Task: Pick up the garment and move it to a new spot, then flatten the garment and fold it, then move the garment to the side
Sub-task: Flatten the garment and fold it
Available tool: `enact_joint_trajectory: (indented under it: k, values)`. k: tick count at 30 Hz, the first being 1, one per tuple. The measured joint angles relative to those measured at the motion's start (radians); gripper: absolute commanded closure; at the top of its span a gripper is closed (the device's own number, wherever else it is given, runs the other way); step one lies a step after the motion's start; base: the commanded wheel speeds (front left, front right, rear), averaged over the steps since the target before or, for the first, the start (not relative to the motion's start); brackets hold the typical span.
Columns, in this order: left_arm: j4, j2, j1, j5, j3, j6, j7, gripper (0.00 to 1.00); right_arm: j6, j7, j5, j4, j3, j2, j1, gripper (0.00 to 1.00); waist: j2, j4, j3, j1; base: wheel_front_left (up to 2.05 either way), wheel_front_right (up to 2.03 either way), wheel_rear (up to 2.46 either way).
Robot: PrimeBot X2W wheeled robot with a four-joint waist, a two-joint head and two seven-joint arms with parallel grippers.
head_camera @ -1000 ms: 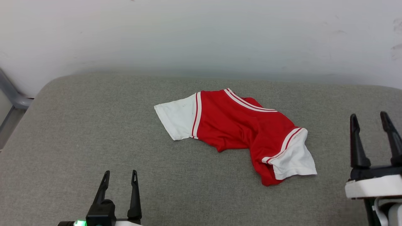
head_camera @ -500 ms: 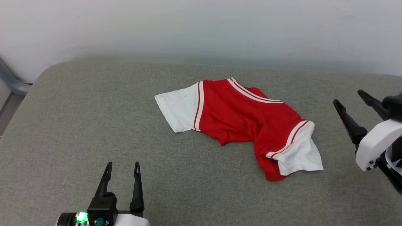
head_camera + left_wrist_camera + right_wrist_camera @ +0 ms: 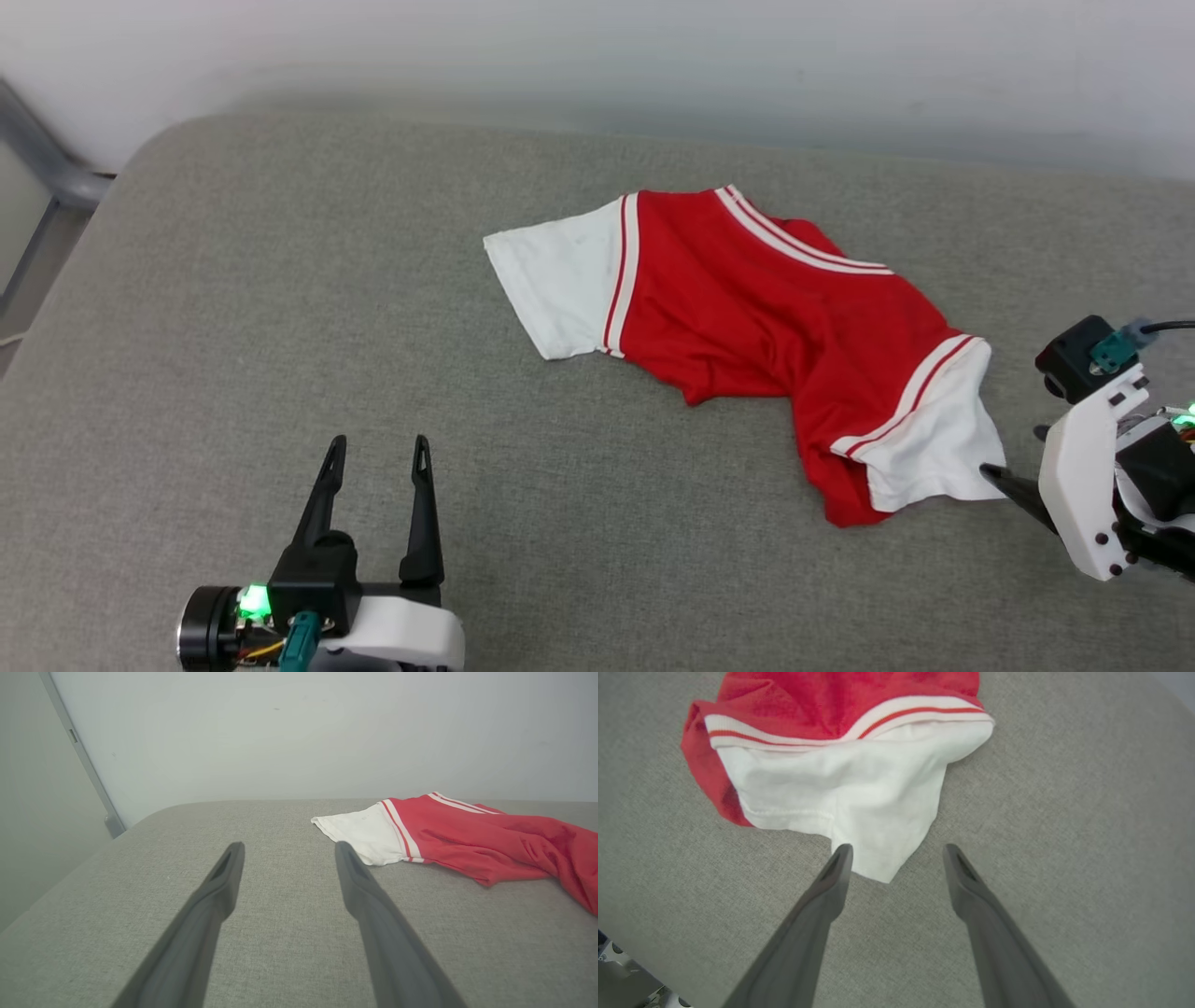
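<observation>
Hovering my right gripper at white sleeve corner of garment, fingers spread apart, nothing clamped; contact with cloth unclear. Garment lies crumpled mid grey cushion, red body, white sleeve at each end. My left gripper also spread, empty, well apart from garment.

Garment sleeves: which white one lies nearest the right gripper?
The crumpled sleeve at the garment's right end, its corner pointing between the open fingers of the right gripper. The other sleeve lies flat at the left end, well away.
</observation>
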Motion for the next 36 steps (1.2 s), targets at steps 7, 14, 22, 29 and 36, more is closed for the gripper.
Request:
enact_joint_trajectory:
  k: [7, 14, 22, 29, 36]
  values:
    - [0.000, -0.011, -0.047, -0.001, -0.017, -0.003, 0.000, 0.00, 0.000, 0.030, -0.002, 0.092, 0.095, -0.015, -0.076, 0.00, 0.0000, 0.038, 0.067, 0.0000, 0.00, 0.00, 0.00]
    - [0.004, -0.016, -0.072, -0.008, -0.013, 0.005, 0.000, 0.00, -0.001, 0.018, 0.003, 0.189, 0.209, -0.009, -0.120, 0.00, 0.0000, 0.058, 0.123, -0.0001, 0.00, 0.00, 0.00]
    - [0.017, -0.018, -0.077, -0.010, 0.004, 0.007, 0.000, 0.00, 0.000, -0.097, 0.080, 0.226, 0.282, 0.010, -0.148, 1.00, 0.0000, 0.024, 0.121, -0.0003, 0.00, 0.00, 0.00]
    - [0.027, -0.018, -0.074, -0.001, 0.021, -0.006, 0.000, 0.00, 0.000, -0.218, 0.134, 0.225, 0.272, -0.030, -0.147, 1.00, 0.0000, -0.016, 0.074, -0.0001, 0.00, 0.00, 0.00]
    - [0.018, -0.018, -0.048, 0.007, 0.039, -0.020, 0.000, 0.00, 0.000, -0.249, 0.196, 0.221, 0.210, -0.143, -0.071, 1.00, 0.0000, -0.053, 0.040, -0.0001, 0.00, 0.00, 0.00]
